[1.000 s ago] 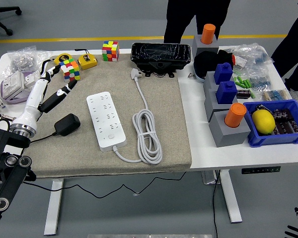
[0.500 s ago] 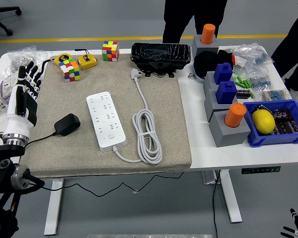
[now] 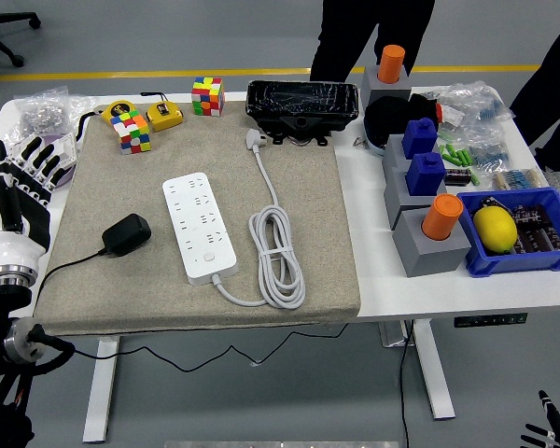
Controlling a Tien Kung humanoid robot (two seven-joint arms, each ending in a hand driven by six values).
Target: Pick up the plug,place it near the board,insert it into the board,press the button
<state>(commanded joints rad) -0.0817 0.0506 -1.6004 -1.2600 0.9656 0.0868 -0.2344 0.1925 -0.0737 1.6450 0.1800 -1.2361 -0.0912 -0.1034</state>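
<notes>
On the grey mat covering the left part of the table [image 3: 383, 271], the black plug [image 3: 126, 233] lies untouched, just left of the white board [image 3: 199, 226] and apart from it. Left robot hand [image 3: 23, 191] stands at the mat's left edge, fingers spread, grasping nothing, clear of the plug. Right robot hand [image 3: 546, 431]: only fingertips show at the lower right corner, well below the table; state cannot be determined. Assessment: no step is complete. Pickup, placement beside the board, insertion and the button press all remain. Board sockets appear unoccupied.
</notes>
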